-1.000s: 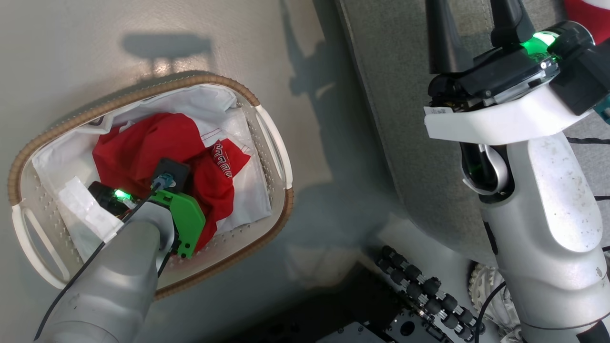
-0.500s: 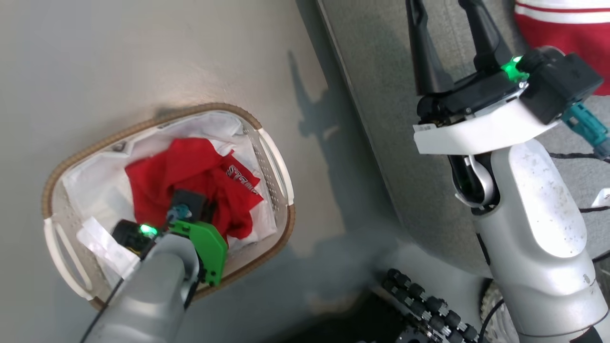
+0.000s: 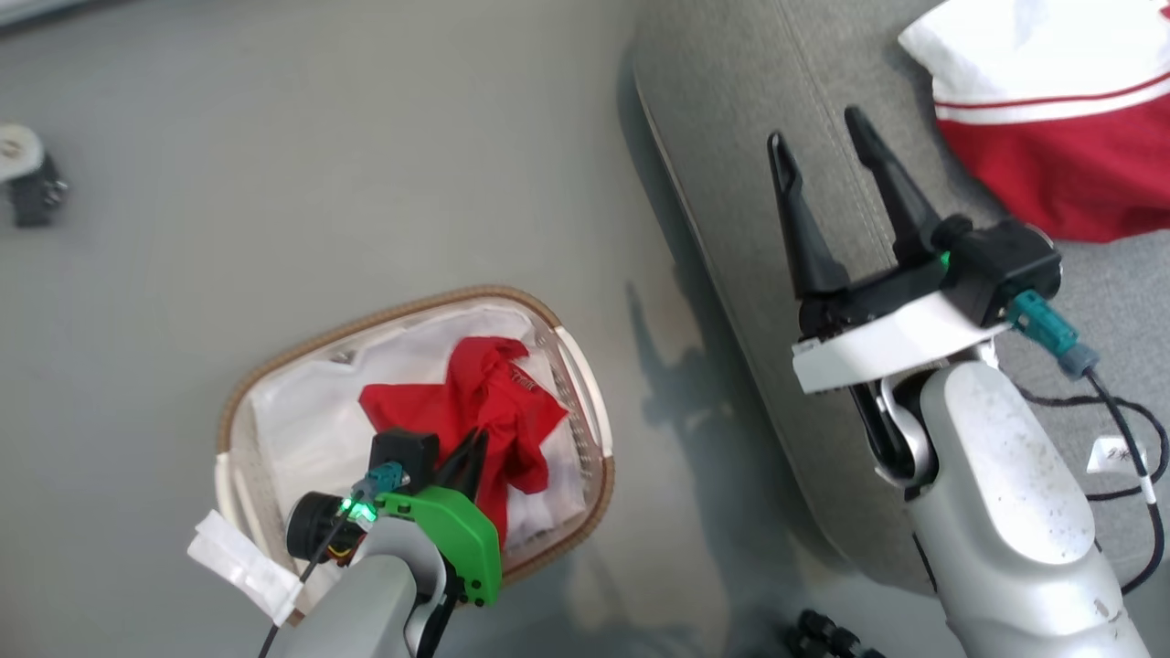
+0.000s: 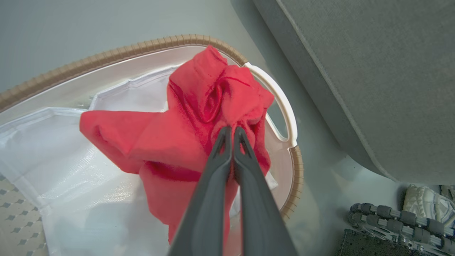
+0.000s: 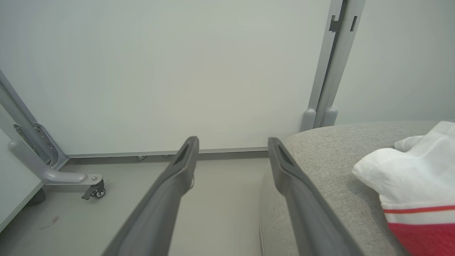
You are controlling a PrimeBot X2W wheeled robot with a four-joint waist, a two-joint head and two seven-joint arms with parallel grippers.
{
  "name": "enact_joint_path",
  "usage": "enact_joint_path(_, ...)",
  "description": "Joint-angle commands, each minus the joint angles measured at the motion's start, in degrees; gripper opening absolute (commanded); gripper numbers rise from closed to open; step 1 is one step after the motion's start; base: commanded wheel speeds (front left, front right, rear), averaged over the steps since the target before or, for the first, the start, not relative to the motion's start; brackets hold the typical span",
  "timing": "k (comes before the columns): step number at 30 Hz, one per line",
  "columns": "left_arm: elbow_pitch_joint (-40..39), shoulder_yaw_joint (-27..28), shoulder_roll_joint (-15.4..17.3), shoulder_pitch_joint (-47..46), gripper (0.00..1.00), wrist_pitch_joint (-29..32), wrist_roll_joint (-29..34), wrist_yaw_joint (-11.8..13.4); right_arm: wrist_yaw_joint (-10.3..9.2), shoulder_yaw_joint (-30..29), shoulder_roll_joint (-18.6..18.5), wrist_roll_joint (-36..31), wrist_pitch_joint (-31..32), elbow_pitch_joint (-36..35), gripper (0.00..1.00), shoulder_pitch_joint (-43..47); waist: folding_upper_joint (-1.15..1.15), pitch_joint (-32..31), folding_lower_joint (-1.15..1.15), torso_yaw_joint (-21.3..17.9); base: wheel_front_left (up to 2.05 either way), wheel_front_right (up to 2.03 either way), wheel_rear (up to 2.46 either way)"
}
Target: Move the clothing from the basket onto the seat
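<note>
Pinching a bunched fold of the red garment (image 4: 185,135), our left gripper (image 4: 229,131) has its two dark fingers pressed together on the cloth, low and centre in the left wrist view. The fabric gathers up towards the fingertips, and the rest drapes over the white liner (image 4: 53,149) inside the basket (image 3: 366,320), which sits at the lower left of the head view on the grey floor (image 3: 274,183). Just to the right of the basket we see the rounded edge of the seat (image 3: 731,137). Our right gripper (image 3: 816,128) hangs over that edge in the upper right of the head view, its jaws spread wide with nothing between them. A second garment (image 3: 1051,137), white above and red below with a thin red stripe, lies on the seat in the top right corner, apart from the right gripper.
</note>
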Motion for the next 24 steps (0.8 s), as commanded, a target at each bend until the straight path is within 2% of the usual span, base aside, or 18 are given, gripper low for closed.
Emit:
enact_joint_path(1,-1.5,1.2,-0.2,1.9,0.0,0.0,0.9,0.3,-0.07,-0.2,-0.2,-0.5,0.0,0.5,1.0,1.7,0.0,-8.0,0.0,5.2,0.0,0.0,0.0)
enact_joint_path(13,-16.1,11.6,-0.9,12.4,0.0,0.0,7.2,-0.3,-0.06,-0.4,-0.3,-2.3,0.0,3.9,1.0,9.0,0.0,-18.6,0.0,9.4,0.0,0.0,0.0)
enact_joint_path(24,-28.6,16.3,-1.2,16.3,0.0,-0.1,6.6,-0.5,-0.06,0.0,-0.2,-2.6,0.0,6.2,1.0,14.8,0.0,-25.6,0.0,11.1,0.0,0.0,0.0)
